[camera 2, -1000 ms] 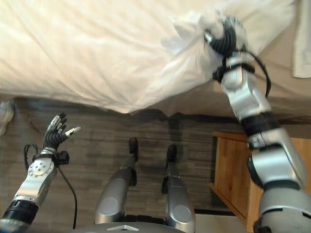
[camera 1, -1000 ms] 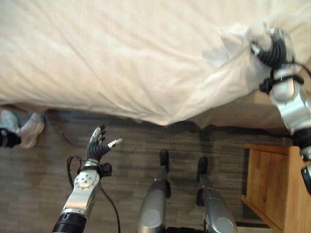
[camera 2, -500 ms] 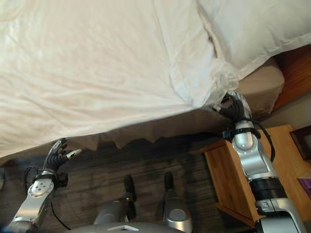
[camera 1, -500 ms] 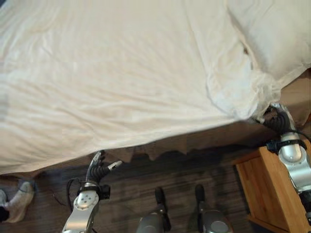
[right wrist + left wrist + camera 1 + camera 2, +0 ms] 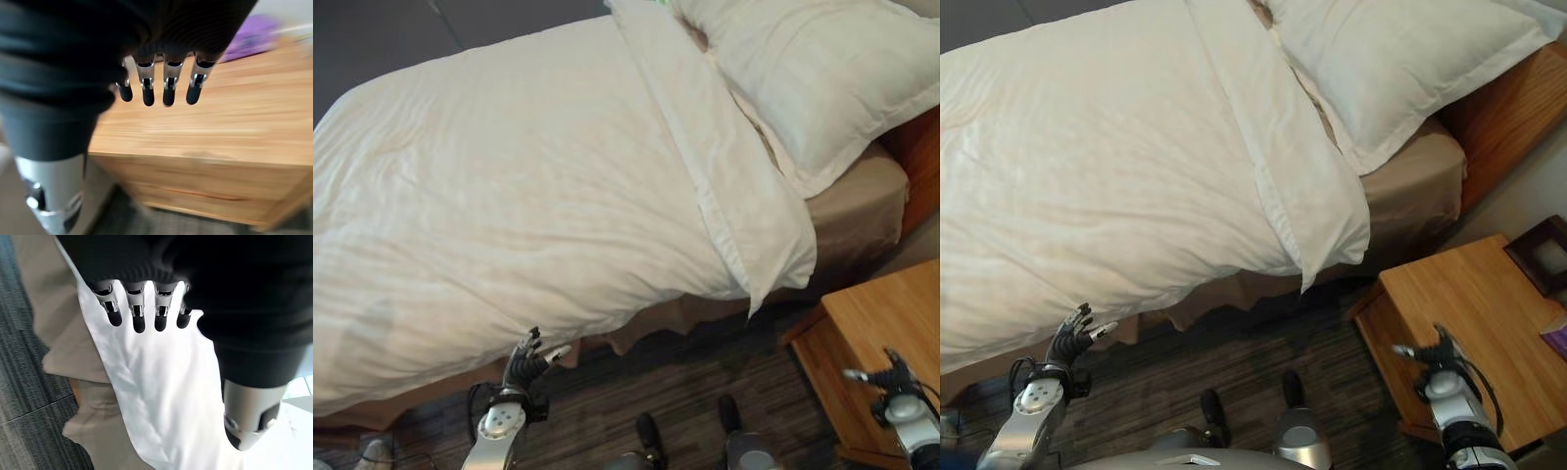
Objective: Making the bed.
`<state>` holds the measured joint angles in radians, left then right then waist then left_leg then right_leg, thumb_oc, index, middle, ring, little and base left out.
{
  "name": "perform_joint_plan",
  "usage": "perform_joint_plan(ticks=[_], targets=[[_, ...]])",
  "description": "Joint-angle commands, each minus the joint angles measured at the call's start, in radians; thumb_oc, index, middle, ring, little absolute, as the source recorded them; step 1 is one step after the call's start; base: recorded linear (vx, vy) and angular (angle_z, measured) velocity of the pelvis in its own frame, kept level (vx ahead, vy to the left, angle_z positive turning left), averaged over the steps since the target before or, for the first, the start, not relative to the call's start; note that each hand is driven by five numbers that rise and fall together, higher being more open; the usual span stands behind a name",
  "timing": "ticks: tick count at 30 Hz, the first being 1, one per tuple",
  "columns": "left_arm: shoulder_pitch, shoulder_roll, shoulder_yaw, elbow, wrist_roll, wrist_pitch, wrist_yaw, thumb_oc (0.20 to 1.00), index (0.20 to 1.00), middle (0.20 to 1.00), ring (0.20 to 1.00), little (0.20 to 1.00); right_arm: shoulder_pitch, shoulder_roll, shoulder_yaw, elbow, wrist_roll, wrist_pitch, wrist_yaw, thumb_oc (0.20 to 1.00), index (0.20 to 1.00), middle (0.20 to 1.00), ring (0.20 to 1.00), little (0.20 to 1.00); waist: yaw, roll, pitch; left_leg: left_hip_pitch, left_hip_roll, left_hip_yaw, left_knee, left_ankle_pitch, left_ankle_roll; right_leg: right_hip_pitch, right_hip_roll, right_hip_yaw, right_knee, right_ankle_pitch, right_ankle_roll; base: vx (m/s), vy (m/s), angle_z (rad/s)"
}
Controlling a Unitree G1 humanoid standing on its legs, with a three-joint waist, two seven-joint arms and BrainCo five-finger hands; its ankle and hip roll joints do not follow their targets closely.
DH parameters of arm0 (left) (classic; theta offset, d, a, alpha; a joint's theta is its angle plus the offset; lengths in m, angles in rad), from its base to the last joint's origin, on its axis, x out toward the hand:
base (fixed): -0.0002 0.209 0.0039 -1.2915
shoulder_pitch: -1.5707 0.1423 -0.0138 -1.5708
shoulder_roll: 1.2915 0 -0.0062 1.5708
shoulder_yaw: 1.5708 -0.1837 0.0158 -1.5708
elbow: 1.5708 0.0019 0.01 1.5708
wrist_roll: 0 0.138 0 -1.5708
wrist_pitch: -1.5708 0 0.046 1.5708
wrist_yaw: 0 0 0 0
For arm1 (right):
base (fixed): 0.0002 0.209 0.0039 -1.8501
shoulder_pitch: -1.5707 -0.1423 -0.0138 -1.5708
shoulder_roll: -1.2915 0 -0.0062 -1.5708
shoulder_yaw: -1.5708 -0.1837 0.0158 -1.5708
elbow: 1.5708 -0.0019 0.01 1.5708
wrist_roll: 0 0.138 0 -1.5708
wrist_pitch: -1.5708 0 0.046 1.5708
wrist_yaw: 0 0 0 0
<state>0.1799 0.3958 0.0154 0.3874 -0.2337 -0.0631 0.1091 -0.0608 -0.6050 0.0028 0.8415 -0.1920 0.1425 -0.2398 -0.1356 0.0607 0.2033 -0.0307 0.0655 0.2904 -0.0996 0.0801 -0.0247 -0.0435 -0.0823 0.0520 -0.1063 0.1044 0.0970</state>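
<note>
A white duvet (image 5: 509, 196) covers the bed, its turned-back edge ending in a corner (image 5: 773, 264) that hangs over the side. A white pillow (image 5: 813, 78) lies at the head, above the tan sheet (image 5: 857, 201). My left hand (image 5: 530, 360) is open with straight fingers (image 5: 139, 316), held at the duvet's hanging edge (image 5: 161, 396) with the fingertips over the duvet, holding nothing. My right hand (image 5: 1435, 357) is open above the wooden nightstand (image 5: 220, 127), with its fingers (image 5: 168, 88) spread and empty.
The nightstand (image 5: 1469, 313) stands right of the bed, with a dark frame (image 5: 1542, 257) and a purple item (image 5: 254, 34) on its far part. Dark carpet floor (image 5: 685, 392) runs along the bedside. A person's shoe (image 5: 374, 452) shows at the lower left.
My right hand has let go of the duvet corner and dropped to above the nightstand. The corner now hangs over the bedside. The camera has pulled back, showing more of the bed.
</note>
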Motion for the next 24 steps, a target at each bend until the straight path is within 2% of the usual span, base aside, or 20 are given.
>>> perform_joint_plan(ticks=[1, 2, 4, 6, 7, 8, 10, 11, 12, 14, 15, 16, 17, 18, 19, 20, 24], targets=[[-0.034, 0.057, 0.033, 0.003, -0.038, -0.032, 0.019, 1.000, 1.000, 1.000, 1.000, 1.000, -0.124, -0.063, -0.043, -0.045, 0.033, -0.033, -0.060, 0.200, 0.200, 0.200, 0.200, 0.200, 0.028, -0.086, -0.006, 0.034, 0.020, -0.017, 0.012, -0.104, -0.025, -0.001, -0.032, -0.066, 0.019, -0.104, 0.022, 0.00, 0.000, 0.00], [-0.034, 0.055, 0.036, 0.006, -0.052, -0.032, 0.013, 1.000, 1.000, 1.000, 1.000, 1.000, -0.140, -0.086, -0.057, -0.156, 0.077, -0.063, -0.062, 0.200, 0.200, 0.200, 0.200, 0.200, 0.028, -0.097, -0.004, 0.038, 0.023, -0.019, 0.012, -0.110, -0.024, 0.003, -0.028, -0.065, 0.019, -0.108, 0.022, -0.04, -0.011, 0.02], [-0.036, 0.056, 0.035, 0.002, -0.065, -0.037, 0.009, 1.000, 1.000, 1.000, 1.000, 1.000, -0.147, -0.088, -0.068, -0.208, 0.121, -0.080, -0.068, 0.200, 0.200, 0.200, 0.200, 0.200, 0.032, -0.102, -0.005, 0.032, 0.024, -0.021, 0.012, -0.104, -0.026, -0.003, -0.025, -0.063, 0.019, -0.101, 0.018, -0.04, -0.018, 0.01], [-0.145, 0.025, -0.027, 0.015, -0.054, -0.025, 0.036, 1.000, 1.000, 1.000, 1.000, 1.000, -0.199, -0.045, -0.045, -0.301, 0.242, -0.115, -0.075, 0.200, 0.200, 0.200, 0.200, 0.200, 0.027, -0.112, -0.006, 0.034, 0.025, -0.017, 0.012, -0.107, -0.027, -0.003, -0.022, -0.061, 0.019, -0.097, 0.018, 0.01, -0.014, 0.02], [-0.172, 0.019, -0.033, 0.016, -0.126, -0.035, 0.025, 1.000, 1.000, 1.000, 1.000, 1.000, -0.235, -0.042, -0.041, -0.307, 0.341, -0.137, -0.082, 0.200, 0.200, 0.200, 0.200, 0.200, 0.031, -0.115, -0.008, 0.042, 0.024, -0.018, 0.012, -0.114, -0.027, 0.006, -0.023, -0.064, 0.019, -0.099, 0.018, 0.01, -0.018, 0.05], [-0.175, 0.020, -0.032, 0.018, -0.127, -0.035, 0.025, 1.000, 1.000, 1.000, 1.000, 1.000, -0.239, -0.042, -0.040, -0.305, 0.343, -0.138, -0.082, 0.200, 0.200, 0.200, 0.200, 0.200, 0.031, -0.116, -0.008, 0.037, 0.025, -0.017, 0.012, -0.108, -0.028, 0.001, -0.022, -0.063, 0.019, -0.094, 0.016, 0.03, -0.018, 0.07], [-0.219, 0.000, -0.042, 0.001, -0.239, -0.048, 0.015, 1.000, 1.000, 1.000, 1.000, 1.000, -0.296, -0.021, -0.028, -0.348, 0.460, -0.165, -0.065, 0.200, 0.200, 0.200, 0.200, 0.200, 0.036, -0.121, -0.014, 0.041, 0.024, -0.015, 0.012, -0.109, -0.029, 0.006, -0.022, -0.068, 0.019, -0.094, 0.013, 0.01, -0.028, 0.14], [-0.243, -0.009, -0.063, -0.009, -0.286, -0.051, 0.012, 1.000, 1.000, 1.000, 1.000, 1.000, -0.316, 0.002, -0.019, -0.369, 0.493, -0.180, -0.071, 0.200, 0.200, 0.200, 0.200, 0.200, 0.035, -0.121, -0.015, 0.043, 0.024, -0.013, 0.012, -0.110, -0.029, 0.007, -0.022, -0.069, 0.019, -0.091, 0.012, 0.02, -0.024, 0.16], [-0.316, -0.040, -0.142, 0.002, -0.315, -0.061, 0.011, 1.000, 1.000, 1.000, 1.000, 1.000, -0.364, 0.047, 0.002, -0.380, 0.545, -0.199, -0.088, 0.200, 0.200, 0.200, 0.200, 0.200, 0.030, -0.122, -0.015, 0.048, 0.022, -0.011, 0.012, -0.112, -0.029, 0.012, -0.023, -0.072, 0.019, -0.090, 0.011, 0.03, -0.006, 0.11], [-0.454, -0.060, -0.235, -0.012, -0.410, -0.058, -0.038, 1.000, 1.000, 1.000, 1.000, 1.000, -0.421, 0.126, 0.023, -0.398, 0.653, -0.248, -0.089, 0.200, 0.200, 0.200, 0.200, 0.200, 0.015, -0.117, -0.017, 0.054, 0.021, -0.004, 0.012, -0.114, -0.029, 0.017, -0.025, -0.074, 0.019, -0.086, 0.011, 0.06, 0.020, 0.09], [-0.575, -0.094, -0.305, -0.014, -0.478, -0.070, -0.045, 1.000, 1.000, 1.000, 1.000, 1.000, -0.472, 0.205, 0.044, -0.382, 0.738, -0.282, -0.090, 0.200, 0.200, 0.200, 0.200, 0.200, 0.000, -0.113, -0.023, 0.061, 0.022, 0.001, 0.012, -0.123, -0.030, 0.023, -0.030, -0.076, 0.019, -0.087, 0.012, 0.05, 0.023, 0.10], [-0.580, -0.093, -0.305, -0.011, -0.480, -0.072, -0.045, 1.000, 1.000, 1.000, 1.000, 1.000, -0.476, 0.205, 0.043, -0.381, 0.738, -0.283, -0.089, 0.200, 0.200, 0.200, 0.200, 0.200, 0.001, -0.114, -0.022, 0.057, 0.022, 0.002, 0.012, -0.117, -0.031, 0.019, -0.030, -0.075, 0.019, -0.082, 0.011, 0.06, 0.020, 0.07], [-0.686, -0.110, -0.364, -0.015, -0.544, -0.080, -0.069, 0.890, 0.890, 0.890, 0.890, 0.890, -0.525, 0.252, 0.073, -0.365, 0.795, -0.296, -0.080, 0.200, 0.200, 0.200, 0.200, 0.200, -0.014, -0.111, -0.027, 0.060, 0.024, 0.008, 0.012, -0.119, -0.032, 0.018, -0.030, -0.073, 0.019, -0.081, 0.013, 0.00, 0.000, 0.00], [-0.747, -0.130, -0.402, -0.006, -0.586, -0.086, -0.082, 0.526, 0.526, 0.526, 0.526, 0.526, -0.562, 0.276, 0.090, -0.346, 0.826, -0.306, -0.079, 0.200, 0.200, 0.200, 0.200, 0.200, -0.026, -0.111, -0.025, 0.063, 0.025, 0.012, 0.012, -0.121, -0.033, 0.016, -0.029, -0.069, 0.019, -0.080, 0.014, 0.05, 0.027, -0.05], [-0.787, -0.156, -0.439, -0.029, -0.648, -0.090, -0.112, 0.473, 0.473, 0.473, 0.473, 0.473, -0.611, 0.285, 0.119, -0.317, 0.851, -0.303, -0.072, 0.200, 0.200, 0.200, 0.200, 0.200, -0.036, -0.110, -0.029, 0.064, 0.027, 0.020, 0.012, -0.123, -0.035, 0.009, -0.030, -0.066, 0.019, -0.079, 0.016, 0.03, 0.026, -0.05], [-0.789, -0.166, -0.454, -0.040, -0.671, -0.088, -0.128, 0.200, 0.200, 0.200, 0.200, 0.200, -0.633, 0.289, 0.124, -0.300, 0.868, -0.303, -0.069, 0.200, 0.200, 0.200, 0.200, 0.200, -0.037, -0.109, -0.028, 0.066, 0.027, 0.023, 0.012, -0.124, -0.035, 0.007, -0.030, -0.063, 0.019, -0.079, 0.017, 0.02, 0.018, -0.10], [-0.848, -0.217, -0.510, -0.064, -0.703, -0.097, -0.139, 0.200, 0.200, 0.200, 0.200, 0.200, -0.701, 0.348, 0.143, -0.249, 0.982, -0.327, -0.044, 0.200, 0.200, 0.200, 0.200, 0.200, -0.039, -0.108, -0.015, 0.065, 0.027, 0.020, 0.012, -0.121, -0.036, -0.002, -0.028, -0.047, 0.019, -0.080, 0.018, 0.00, 0.005, -0.14]])
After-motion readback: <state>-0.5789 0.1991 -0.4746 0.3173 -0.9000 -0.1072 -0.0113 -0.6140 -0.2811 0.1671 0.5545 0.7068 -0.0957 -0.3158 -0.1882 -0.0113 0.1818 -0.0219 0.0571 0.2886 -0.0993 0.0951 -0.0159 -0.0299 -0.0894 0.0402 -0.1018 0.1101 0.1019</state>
